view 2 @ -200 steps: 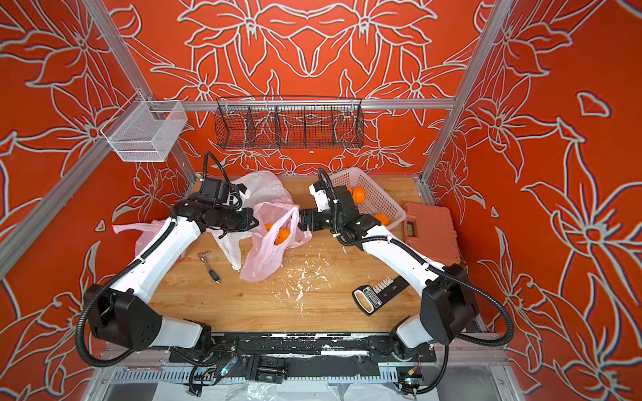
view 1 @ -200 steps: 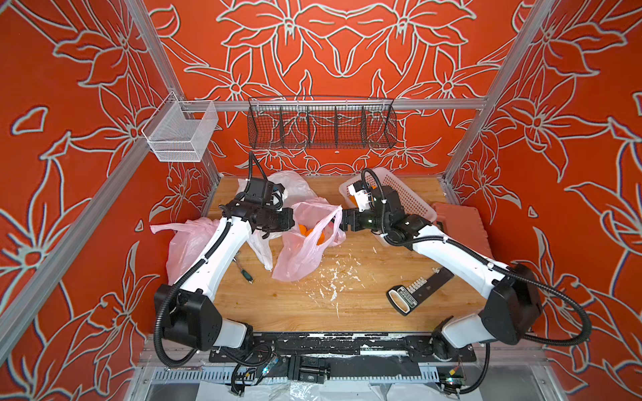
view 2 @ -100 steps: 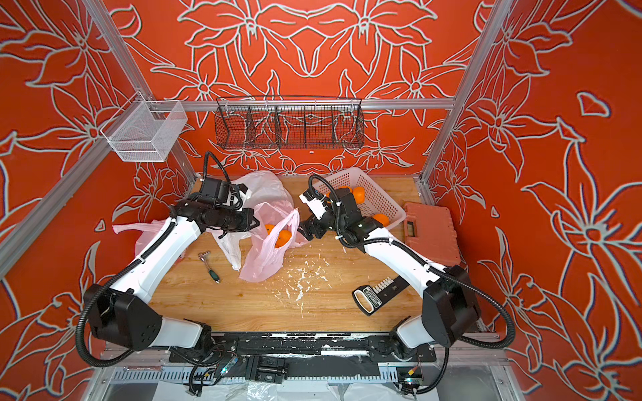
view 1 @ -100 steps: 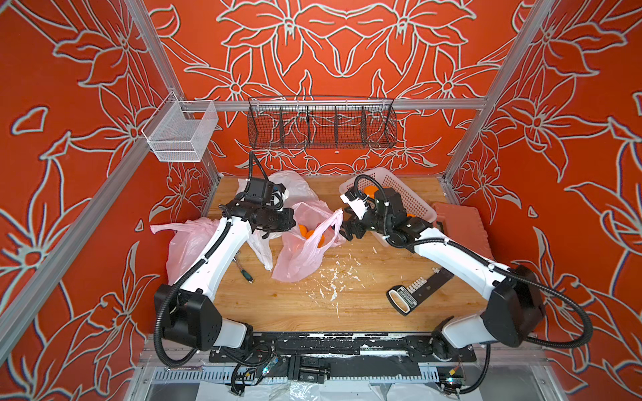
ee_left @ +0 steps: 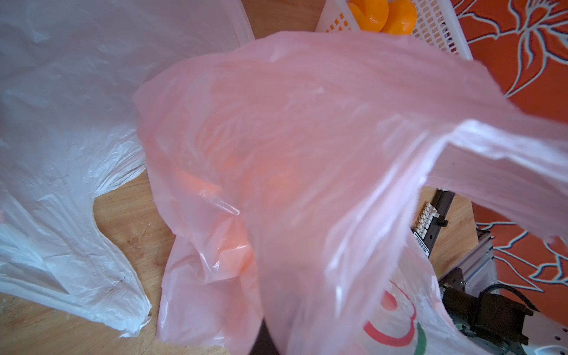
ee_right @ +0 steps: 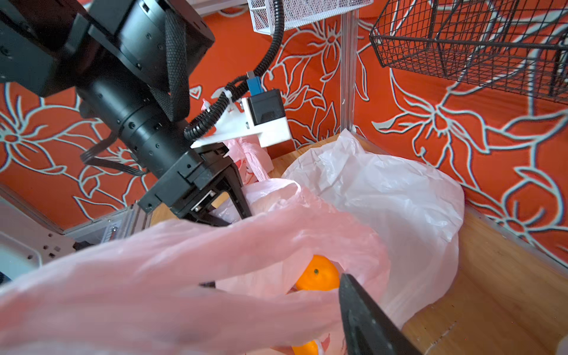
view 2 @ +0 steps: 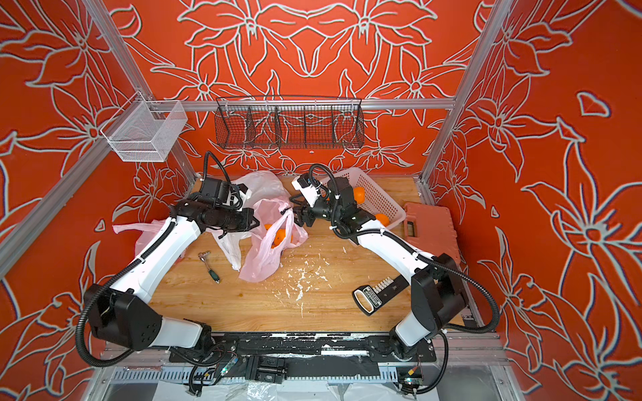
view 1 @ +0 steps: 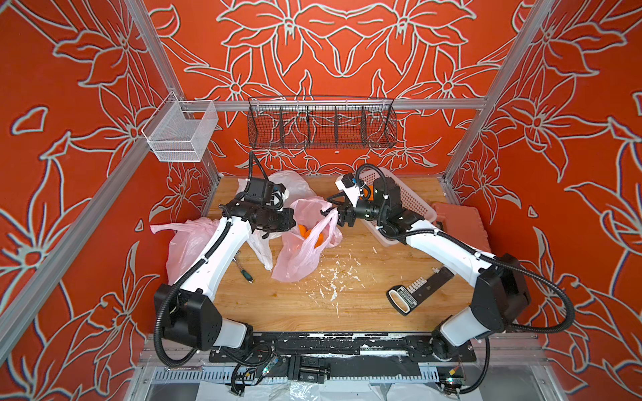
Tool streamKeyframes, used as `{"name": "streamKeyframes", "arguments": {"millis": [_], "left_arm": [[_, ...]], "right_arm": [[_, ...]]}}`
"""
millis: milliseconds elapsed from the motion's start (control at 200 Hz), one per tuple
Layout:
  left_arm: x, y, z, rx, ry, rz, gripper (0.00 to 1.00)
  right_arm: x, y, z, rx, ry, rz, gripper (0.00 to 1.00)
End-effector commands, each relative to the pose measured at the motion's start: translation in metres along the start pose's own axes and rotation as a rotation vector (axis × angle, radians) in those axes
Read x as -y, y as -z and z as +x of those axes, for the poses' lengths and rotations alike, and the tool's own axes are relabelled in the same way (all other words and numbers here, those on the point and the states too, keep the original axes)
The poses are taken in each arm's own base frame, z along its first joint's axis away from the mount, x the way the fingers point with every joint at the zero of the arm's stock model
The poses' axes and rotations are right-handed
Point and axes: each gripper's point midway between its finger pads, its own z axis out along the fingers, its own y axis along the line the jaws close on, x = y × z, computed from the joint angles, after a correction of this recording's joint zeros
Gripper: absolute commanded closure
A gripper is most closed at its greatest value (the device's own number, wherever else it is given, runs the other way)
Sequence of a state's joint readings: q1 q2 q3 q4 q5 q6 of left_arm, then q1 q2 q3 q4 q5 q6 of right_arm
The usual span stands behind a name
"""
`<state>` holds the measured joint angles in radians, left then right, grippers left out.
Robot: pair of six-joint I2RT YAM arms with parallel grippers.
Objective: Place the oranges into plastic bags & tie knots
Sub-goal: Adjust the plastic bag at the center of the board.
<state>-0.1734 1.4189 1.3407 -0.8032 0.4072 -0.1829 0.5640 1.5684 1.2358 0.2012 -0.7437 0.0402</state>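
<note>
With the left fingers (ee_right: 239,199) pinched shut on one rim of the pink bag (view 1: 298,264), which rested on the table (view 1: 347,302) holding oranges (ee_right: 318,273), we judged that the right fingers (ee_right: 362,313), their gap hidden by plastic, should clamp the opposite handle (ee_right: 184,255) squarely before knotting.

Oranges (view 1: 318,240) sit in the middle bag (view 1: 295,267); a second bag (view 1: 187,243) lies left, the basket (view 1: 415,205) right behind

L end effector (ee_right: 241,218) shut, R end effector (view 1: 342,218) jaws apart; both arms reach inward, tips near.
</note>
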Motion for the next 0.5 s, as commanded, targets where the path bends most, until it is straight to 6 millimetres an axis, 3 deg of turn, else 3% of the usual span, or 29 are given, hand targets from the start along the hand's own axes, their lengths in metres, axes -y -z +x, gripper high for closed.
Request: {"name": "streamKeyframes", "arguments": {"millis": [0, 70, 255, 410, 495], "left_arm": [[0.004, 0.004, -0.003, -0.004, -0.001, 0.011, 1.00], [0.004, 0.005, -0.003, -0.005, -0.001, 0.012, 1.00], [0.004, 0.004, -0.002, -0.011, 0.000, 0.010, 1.00], [0.004, 0.007, -0.003, -0.006, 0.001, 0.004, 1.00], [0.008, 0.016, -0.006, 0.015, -0.003, 0.001, 0.83]], "right_arm": [[-0.013, 0.000, -0.025, 0.064, 0.034, -0.079, 0.36], [-0.014, 0.001, -0.029, 0.072, 0.037, -0.082, 0.36], [-0.016, -0.001, -0.036, 0.085, 0.027, -0.104, 0.48], [-0.015, -0.002, -0.039, 0.087, 0.015, -0.101, 0.79], [-0.010, -0.003, -0.037, 0.074, 0.001, -0.083, 0.93]]}}
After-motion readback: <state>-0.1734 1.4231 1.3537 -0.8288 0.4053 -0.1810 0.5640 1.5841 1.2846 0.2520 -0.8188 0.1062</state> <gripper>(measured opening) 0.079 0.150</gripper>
